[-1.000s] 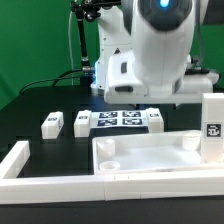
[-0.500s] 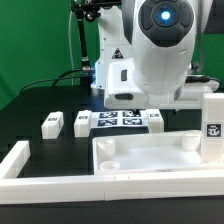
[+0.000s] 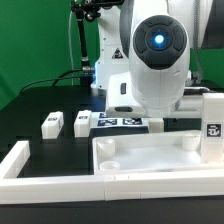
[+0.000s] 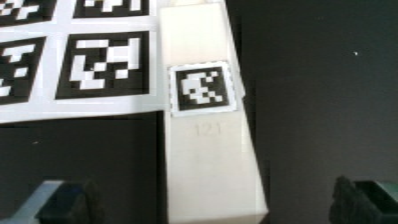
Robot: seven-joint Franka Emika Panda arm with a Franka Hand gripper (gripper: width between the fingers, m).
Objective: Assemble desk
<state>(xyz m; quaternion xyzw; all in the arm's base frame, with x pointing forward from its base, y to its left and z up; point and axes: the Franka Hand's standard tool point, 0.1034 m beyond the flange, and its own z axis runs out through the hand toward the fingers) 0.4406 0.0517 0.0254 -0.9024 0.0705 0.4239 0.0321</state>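
Observation:
The white desk top [image 3: 150, 158] lies at the front with its raised rim and corner sockets up. One tagged leg [image 3: 213, 125] stands upright at its right end. Two loose legs [image 3: 51, 123] [image 3: 82, 123] lie to the exterior view's left of the marker board. In the wrist view a fourth leg [image 4: 205, 120] lies beside the marker board [image 4: 71, 50], its tag facing up. My gripper [image 4: 210, 205] is open and straddles this leg, with one finger [image 4: 54, 203] on each side and a dark gap between each finger and the leg. In the exterior view the arm [image 3: 150, 60] hides the gripper.
A long white L-shaped fence bar [image 3: 30, 170] runs along the front and the exterior view's left of the desk top. The marker board [image 3: 110, 124] lies behind the desk top, partly covered by the arm.
The arm has come down over the marker board's right end, covering more of the board and the leg beside it.

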